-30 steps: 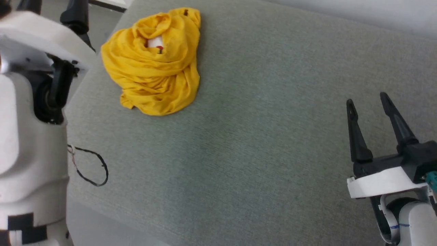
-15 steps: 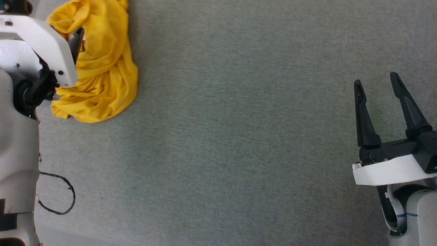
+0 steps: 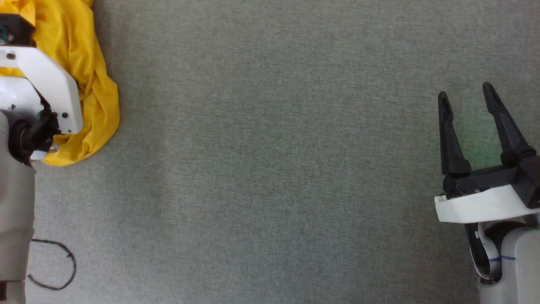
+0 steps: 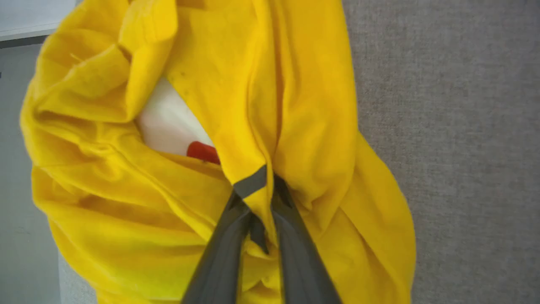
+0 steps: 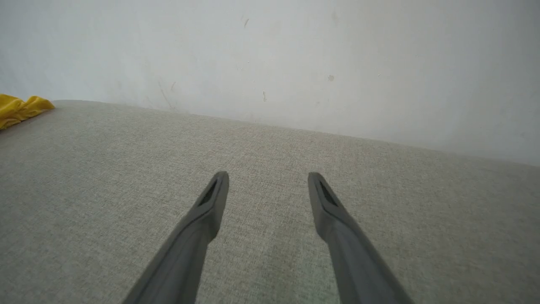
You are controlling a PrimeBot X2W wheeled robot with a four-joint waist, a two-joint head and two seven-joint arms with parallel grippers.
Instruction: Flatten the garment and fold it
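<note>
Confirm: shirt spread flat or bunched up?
Bunched. The garment lies in a crumpled heap of deep folds, print mostly hidden; left gripper pinches one fold.

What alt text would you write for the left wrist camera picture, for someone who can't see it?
The dark two-fingered left end effector pinches a fold of a crumpled yellow garment, which lies on a grey fabric surface. A white patch and a red spot of its print peek out between the folds.
</note>
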